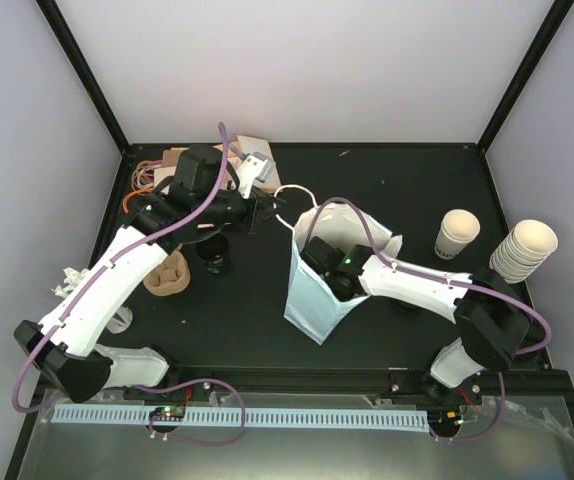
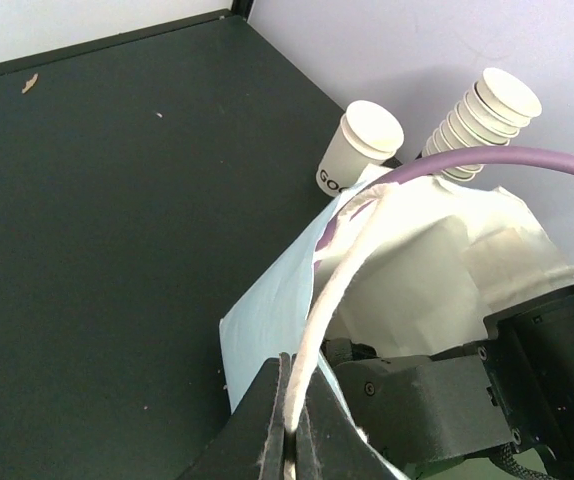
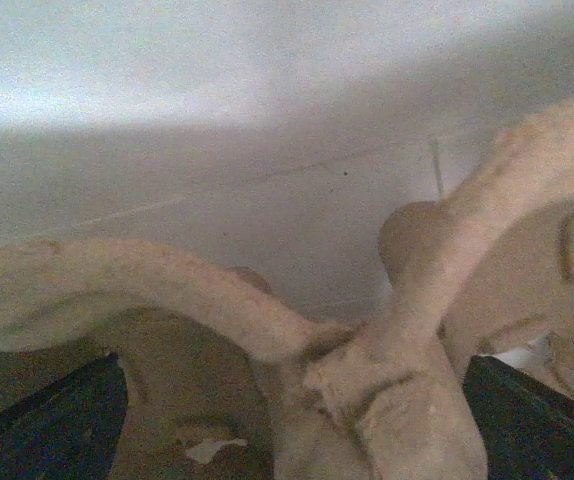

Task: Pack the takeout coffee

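The takeout coffee (image 1: 213,258), a cup with a black lid, stands on the table just under my left arm. My left gripper (image 1: 267,208) is shut on the white cord handle (image 2: 337,290) of the white paper bag (image 1: 317,300); in the left wrist view its fingers (image 2: 295,440) pinch the cord. My right gripper (image 1: 329,275) is down inside the bag. The right wrist view shows a brown pulp carrier (image 3: 367,380) close up against the bag's white wall. Its dark fingers (image 3: 57,420) stand wide apart on either side of the carrier.
A lidless cream cup (image 1: 458,232) and a stack of cups (image 1: 524,250) stand at the right; both show in the left wrist view (image 2: 364,145). Another brown pulp piece (image 1: 167,275) lies left of the coffee. Cardboard and cables (image 1: 182,165) clutter the back left corner.
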